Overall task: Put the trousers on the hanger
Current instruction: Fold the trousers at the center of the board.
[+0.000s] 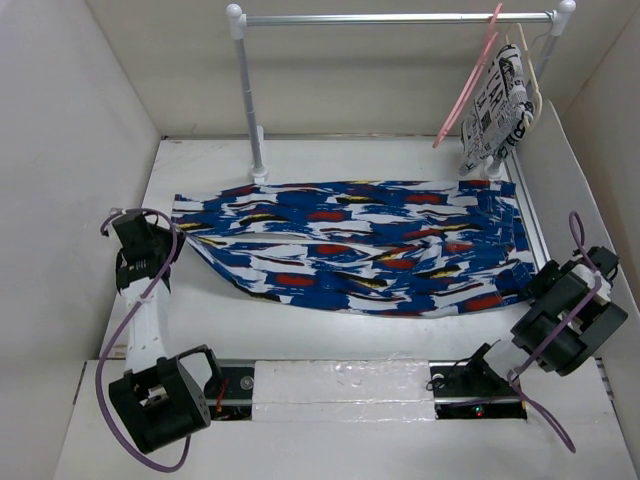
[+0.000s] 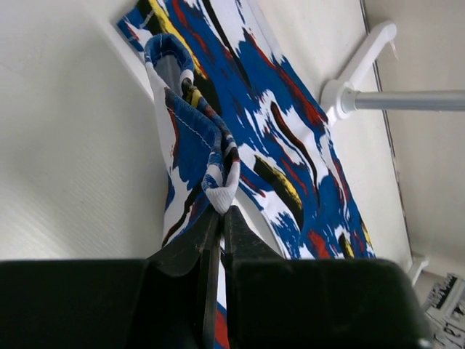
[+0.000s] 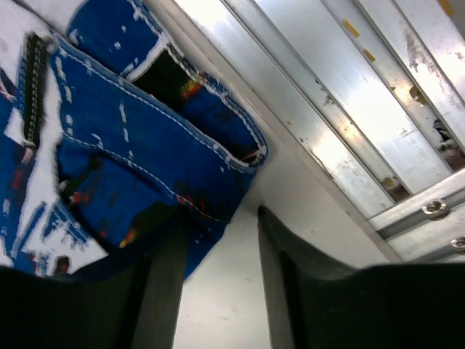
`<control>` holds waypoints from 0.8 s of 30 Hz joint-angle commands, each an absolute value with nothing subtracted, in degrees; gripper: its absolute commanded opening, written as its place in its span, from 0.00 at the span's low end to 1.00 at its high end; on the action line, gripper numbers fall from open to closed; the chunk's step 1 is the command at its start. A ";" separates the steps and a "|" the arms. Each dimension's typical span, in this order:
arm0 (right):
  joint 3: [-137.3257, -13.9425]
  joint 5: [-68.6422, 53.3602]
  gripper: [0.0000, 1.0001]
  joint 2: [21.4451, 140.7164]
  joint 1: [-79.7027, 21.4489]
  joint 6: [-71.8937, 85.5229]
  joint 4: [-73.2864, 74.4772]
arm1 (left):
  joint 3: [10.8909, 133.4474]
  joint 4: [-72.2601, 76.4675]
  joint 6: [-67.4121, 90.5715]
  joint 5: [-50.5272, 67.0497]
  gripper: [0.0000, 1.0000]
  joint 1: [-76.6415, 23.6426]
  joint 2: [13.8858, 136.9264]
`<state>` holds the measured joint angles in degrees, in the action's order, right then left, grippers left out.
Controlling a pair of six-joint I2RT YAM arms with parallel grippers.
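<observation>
The trousers (image 1: 350,245) lie spread flat across the table, bright blue with white, red, black and yellow splashes. My left gripper (image 1: 170,240) is at their left end, and in the left wrist view it (image 2: 221,211) is shut on a bunched fold of the hem (image 2: 218,190), lifted slightly. My right gripper (image 1: 532,285) is at their right, waist end. In the right wrist view it (image 3: 221,222) is open, with one finger (image 3: 163,276) against the blue cloth edge (image 3: 145,167) and bare table in the gap. The pink hanger (image 1: 467,85) hangs on the rail, empty.
A metal rail (image 1: 390,18) on two white posts stands at the back. A white garment with black print (image 1: 498,100) hangs on a cream hanger beside the pink one. An aluminium track (image 3: 341,109) runs along the table's right edge. White walls enclose the table.
</observation>
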<state>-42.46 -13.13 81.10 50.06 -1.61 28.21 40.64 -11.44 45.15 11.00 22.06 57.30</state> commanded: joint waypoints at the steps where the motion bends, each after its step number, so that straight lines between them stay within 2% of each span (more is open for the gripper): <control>1: -39.38 -15.99 0.46 82.35 49.75 -0.09 22.07 | 42.36 -11.16 44.56 6.51 0.00 21.88 56.34; 4: -40.16 -14.86 0.30 82.53 49.75 -0.87 22.23 | 43.50 -12.56 43.95 3.17 0.00 22.49 57.30; 5: -41.12 -14.07 0.16 82.09 49.75 -2.01 23.72 | 43.77 -13.00 43.34 2.82 0.00 22.50 58.17; 7: -42.18 -11.17 0.00 80.96 51.23 -3.42 27.92 | 44.73 -14.58 42.89 0.62 0.00 22.50 59.23; 10: -40.96 -9.23 0.00 76.75 53.08 -5.27 31.98 | 46.05 -18.80 42.98 -4.21 0.00 23.12 62.65; 13: -35.96 -7.13 0.00 66.38 54.84 -5.45 39.53 | 45.18 -21.79 43.77 -5.19 0.00 24.87 65.04; 15: -33.06 -13.31 0.00 60.39 54.84 -6.94 42.53 | 46.48 -25.72 44.12 -7.63 0.00 24.87 66.35; 17: -34.36 -15.81 0.00 61.86 54.84 -7.03 48.91 | 48.77 -28.81 43.86 -10.27 0.00 24.87 67.93; 18: -39.41 -12.08 0.00 63.70 54.84 -9.55 52.96 | 53.13 -34.22 43.94 -14.11 0.00 24.87 70.98; 20: -46.46 -8.91 0.00 64.42 53.36 -11.41 55.26 | 54.30 -35.06 43.77 -14.41 0.00 24.87 71.62; 21: -48.50 -5.57 0.00 66.34 49.87 -11.43 55.37 | 56.14 -36.29 43.77 -14.76 0.00 24.87 71.98; 24: -51.33 -8.16 0.00 68.11 49.13 -12.48 52.57 | 57.56 -35.43 43.59 -12.49 0.00 24.87 73.65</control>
<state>-47.29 -9.21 67.81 50.37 -9.61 51.09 54.33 -32.05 43.99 -10.70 24.60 73.45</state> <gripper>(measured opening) 0.058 0.007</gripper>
